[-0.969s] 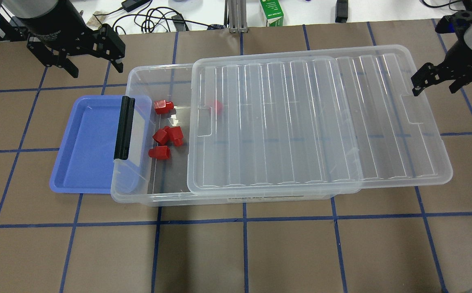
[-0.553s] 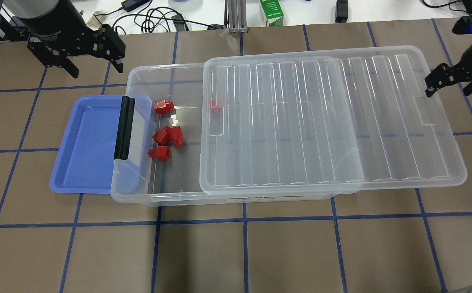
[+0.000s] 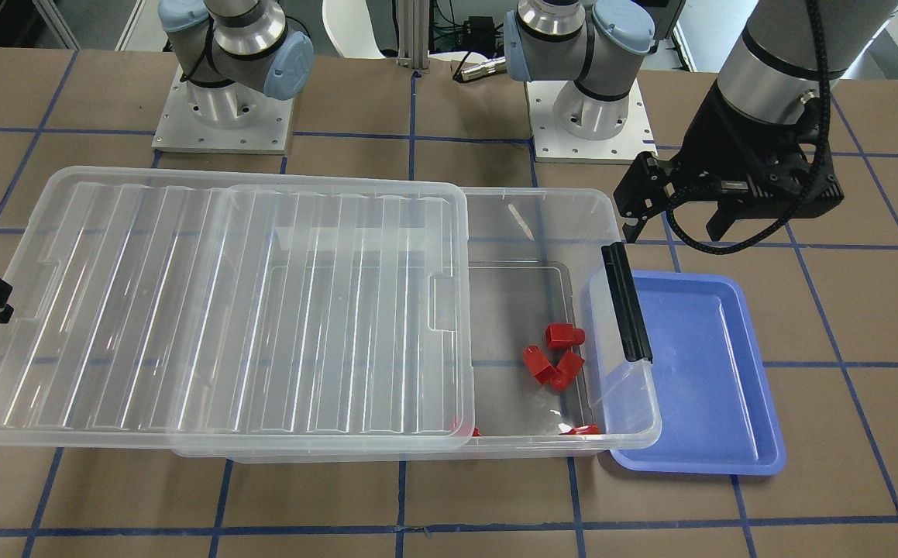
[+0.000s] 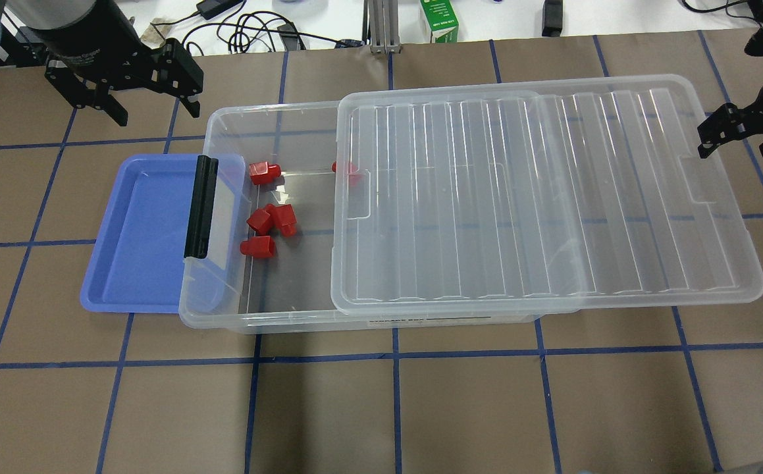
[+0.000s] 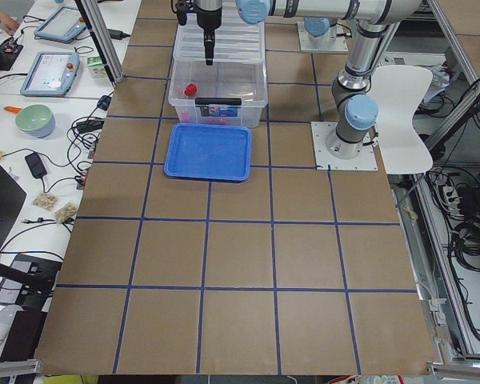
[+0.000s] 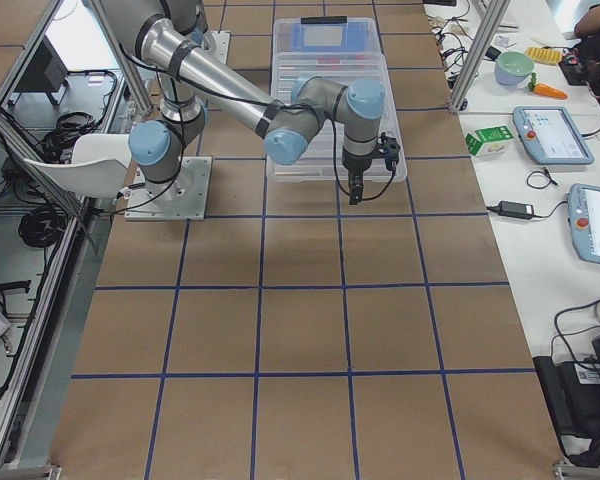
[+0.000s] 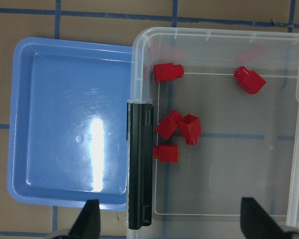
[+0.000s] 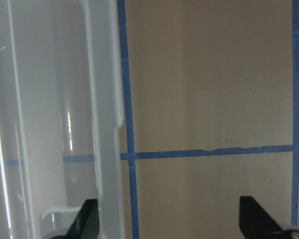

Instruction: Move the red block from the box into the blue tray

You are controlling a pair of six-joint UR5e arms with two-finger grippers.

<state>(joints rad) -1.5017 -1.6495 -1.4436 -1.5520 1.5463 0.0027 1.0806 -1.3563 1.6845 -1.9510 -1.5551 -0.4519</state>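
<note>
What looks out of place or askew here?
The ribbed clear plastic lid sits offset along the large clear plastic box, overhanging its end on the robot's right; the end holding small red blocks is uncovered.

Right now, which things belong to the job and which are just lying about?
Job: red blocks, box, its lid partly off, blue tray.
Lying about: green carton, cables, black adapter.

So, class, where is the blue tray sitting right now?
In the overhead view the blue tray lies at the left, on the robot's left side. It is right beside the short end of the box that carries the black handle.
</note>
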